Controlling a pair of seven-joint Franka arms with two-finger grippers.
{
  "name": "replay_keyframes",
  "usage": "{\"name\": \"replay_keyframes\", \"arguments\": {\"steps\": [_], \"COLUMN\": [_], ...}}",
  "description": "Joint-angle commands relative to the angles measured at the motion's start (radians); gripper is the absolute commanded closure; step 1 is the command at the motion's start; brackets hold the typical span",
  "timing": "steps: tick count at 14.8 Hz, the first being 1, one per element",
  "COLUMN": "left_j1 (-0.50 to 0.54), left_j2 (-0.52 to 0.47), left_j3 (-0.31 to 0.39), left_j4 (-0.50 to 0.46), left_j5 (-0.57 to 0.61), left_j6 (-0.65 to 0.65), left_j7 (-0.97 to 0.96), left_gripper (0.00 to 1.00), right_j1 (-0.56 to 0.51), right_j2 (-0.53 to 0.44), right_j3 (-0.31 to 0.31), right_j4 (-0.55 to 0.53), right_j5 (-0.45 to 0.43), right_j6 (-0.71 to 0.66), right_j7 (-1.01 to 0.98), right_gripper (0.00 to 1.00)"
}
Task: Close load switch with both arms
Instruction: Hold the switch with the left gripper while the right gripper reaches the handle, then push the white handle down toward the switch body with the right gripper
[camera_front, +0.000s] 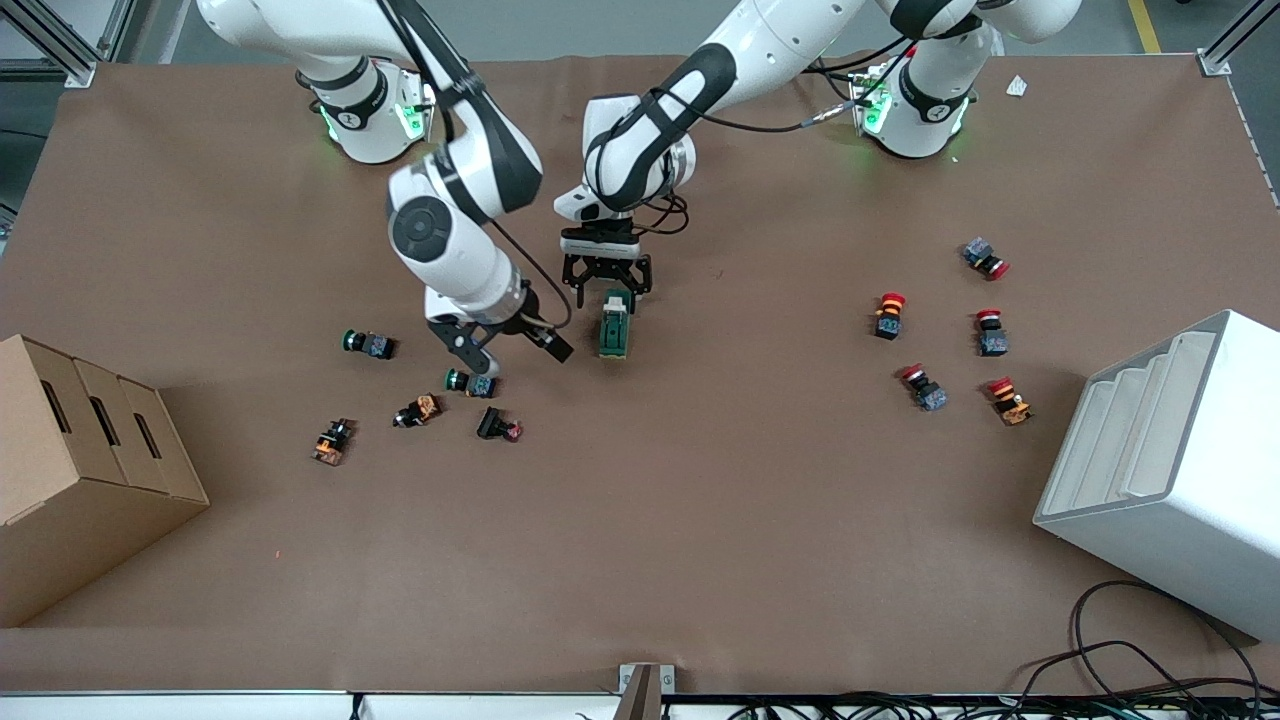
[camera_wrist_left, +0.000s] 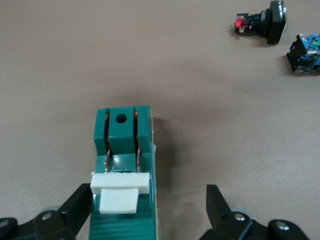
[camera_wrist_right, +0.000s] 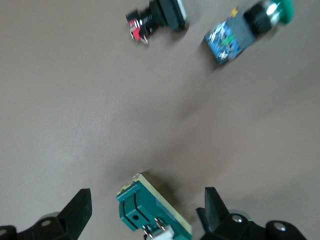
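The load switch (camera_front: 614, 327), a dark green block with a white lever, lies on the brown table near the middle. My left gripper (camera_front: 606, 288) is open, low over the switch's end that is farther from the front camera. In the left wrist view the switch (camera_wrist_left: 122, 135) sits between the fingers (camera_wrist_left: 75, 207), close against one and apart from the other, white lever (camera_wrist_left: 120, 190) on top. My right gripper (camera_front: 510, 348) is open beside the switch, toward the right arm's end, holding nothing. In the right wrist view the switch (camera_wrist_right: 145, 210) shows between its fingertips (camera_wrist_right: 212, 207).
Green push-buttons (camera_front: 368, 344) (camera_front: 470, 382), orange ones (camera_front: 418, 410) (camera_front: 332, 441) and a black-and-red one (camera_front: 499, 427) lie near the right gripper. Several red-capped buttons (camera_front: 888, 315) lie toward the left arm's end. A cardboard box (camera_front: 80, 470) and a white bin (camera_front: 1170, 470) stand at the table's ends.
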Motion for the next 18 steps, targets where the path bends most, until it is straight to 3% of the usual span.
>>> {"name": "replay_keyframes", "arguments": {"steps": [1,4,8,11,18], "left_j1": [-0.006,-0.055,-0.097,-0.103,-0.134], "left_j2": [-0.002,-0.002,0.019,0.044,0.091], "left_j3": [0.005,0.005,0.008,0.009,0.011], "left_j4": [-0.021,-0.019,-0.031,-0.058,-0.062], "left_j5": [0.078,0.080,0.091,0.239,0.307], "left_j6": [-0.017,-0.144,-0.195,-0.212,-0.367], "left_j7": [-0.086,-0.190,-0.249,-0.390,-0.430], "left_gripper": [0.00,0.00,0.00,0.00,0.00], "right_j1": [0.000,-0.003,-0.004,-0.010,0.010], "right_j2": [0.056,0.110,0.121,0.137,0.162], "right_j3": [0.013,0.058,0.075,0.110,0.153], "right_j4": [0.047,0.087,0.085,0.082,0.079], "right_j5": [0.090,0.091,0.097,0.097,0.124], "right_j6": [0.015,0.013,0.003,0.010,0.027], "right_j7": [0.002,-0.031,-0.182,-0.185,-0.188], "right_gripper": [0.00,0.00,0.00,0.00,0.00]}}
